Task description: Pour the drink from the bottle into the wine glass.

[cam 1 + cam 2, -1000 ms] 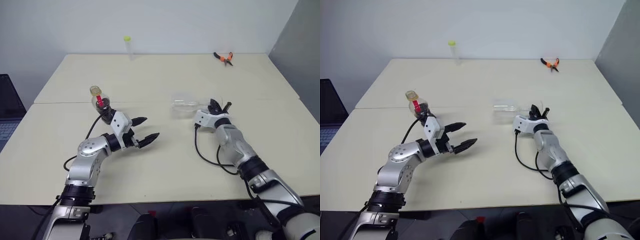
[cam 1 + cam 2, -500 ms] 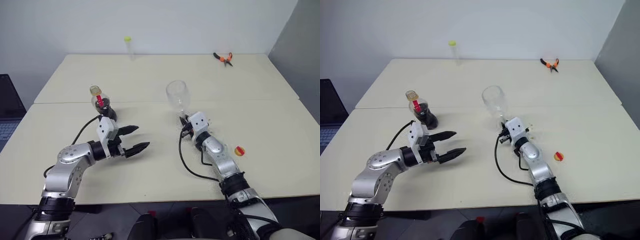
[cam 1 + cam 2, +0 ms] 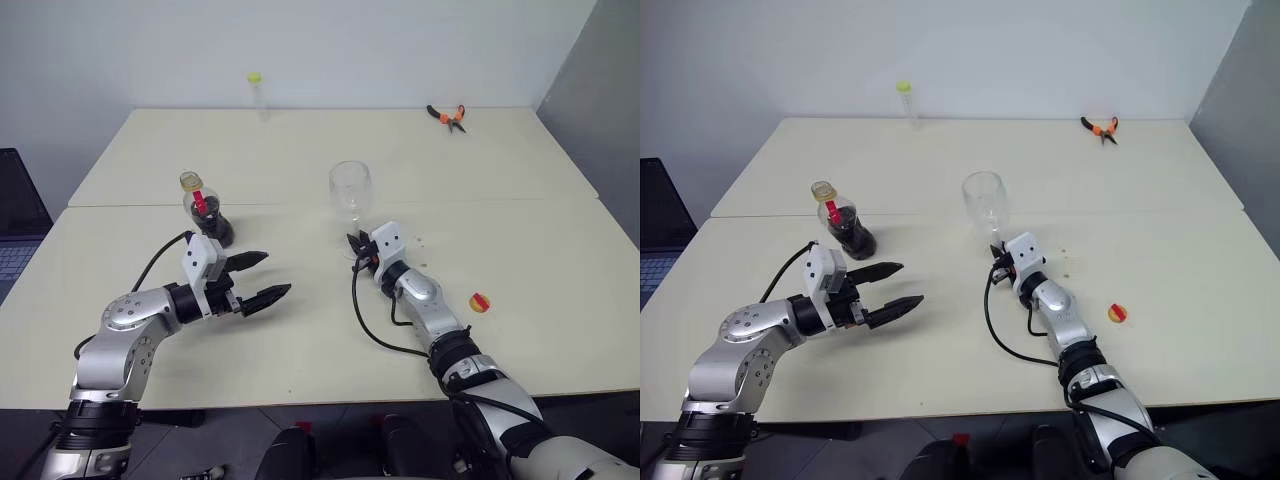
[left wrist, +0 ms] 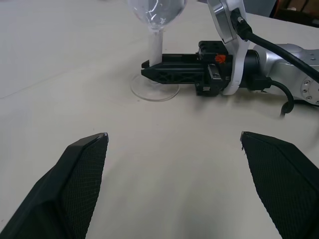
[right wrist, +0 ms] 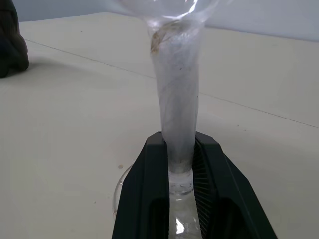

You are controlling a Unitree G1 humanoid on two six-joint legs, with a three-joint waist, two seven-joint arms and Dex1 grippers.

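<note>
From the head camera the wine glass (image 3: 350,190) stood upright mid-bench (image 3: 500,160), empty as far as I could tell, with the right gripper (image 3: 357,247) low at its base. You couldn't really see the grip from up there, but the right wrist view made it obvious: the jaws were pinching the stem just above the foot, one finger (image 5: 144,199) on each side. The left wrist view caught that same grip side-on, plus the left gripper's own jaws spread wide with nothing between them. The left gripper (image 3: 258,277) hovered just near of the bottle (image 3: 207,212), not touching. The bottle sat upright to the left, capped, the dark drink (image 3: 215,229) low in it. Far back there were pliers (image 3: 447,115) and a thin tube (image 3: 257,92), and a small red-yellow thing (image 3: 480,302) lay right of the arm.
</note>
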